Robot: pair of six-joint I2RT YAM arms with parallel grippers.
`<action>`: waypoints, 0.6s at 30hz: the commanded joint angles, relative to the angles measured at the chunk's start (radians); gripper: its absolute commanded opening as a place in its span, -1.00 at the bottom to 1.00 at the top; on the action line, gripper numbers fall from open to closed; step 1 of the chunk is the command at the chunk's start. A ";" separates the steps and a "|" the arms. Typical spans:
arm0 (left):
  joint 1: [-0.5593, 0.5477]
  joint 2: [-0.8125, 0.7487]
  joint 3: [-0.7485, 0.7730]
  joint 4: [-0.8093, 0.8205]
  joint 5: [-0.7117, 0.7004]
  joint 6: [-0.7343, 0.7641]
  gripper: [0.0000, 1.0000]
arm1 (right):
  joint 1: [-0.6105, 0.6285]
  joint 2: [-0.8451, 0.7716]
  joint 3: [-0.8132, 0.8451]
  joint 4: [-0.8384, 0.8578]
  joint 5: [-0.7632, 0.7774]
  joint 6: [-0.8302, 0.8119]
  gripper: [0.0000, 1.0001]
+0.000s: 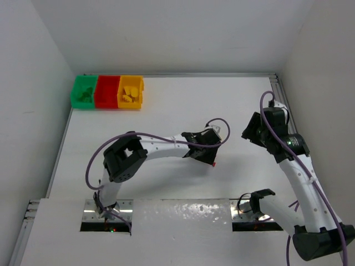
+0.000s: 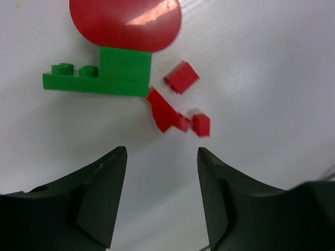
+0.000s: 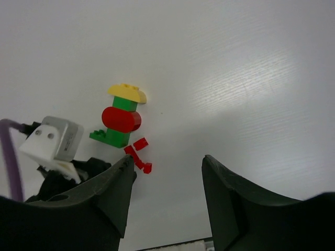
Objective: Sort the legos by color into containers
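Observation:
A joined lego stack lies on the white table: a yellow cap [image 3: 127,92], a red round piece [image 3: 120,119] and a green base [image 3: 110,137]. The left wrist view shows that green base [image 2: 99,78] under the red round piece [image 2: 125,23]. Loose small red legos [image 2: 181,77] lie beside it, one of them [image 2: 201,125] nearest my fingers. My left gripper [image 2: 162,157] stands open just short of them, nothing between its fingers. It covers the stack from above [image 1: 208,152]. My right gripper [image 3: 166,163] is open and empty, off to the right [image 1: 250,132].
The containers sit at the table's far left corner: green [image 1: 84,92], red [image 1: 107,92] and yellow [image 1: 131,92], all but the red holding bricks. White walls close in the table on three sides. The left wrist's camera housing [image 3: 52,138] shows in the right wrist view.

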 commanded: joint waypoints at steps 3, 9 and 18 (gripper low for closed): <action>0.002 0.125 0.127 -0.025 -0.110 -0.129 0.02 | -0.001 -0.011 -0.004 -0.011 0.014 -0.005 0.09; 0.000 0.180 0.194 -0.046 -0.159 -0.142 -0.01 | -0.001 -0.035 -0.010 -0.020 0.023 -0.017 0.09; -0.006 0.188 0.189 -0.122 -0.181 -0.140 -0.21 | -0.001 -0.040 -0.013 -0.017 0.023 -0.013 0.09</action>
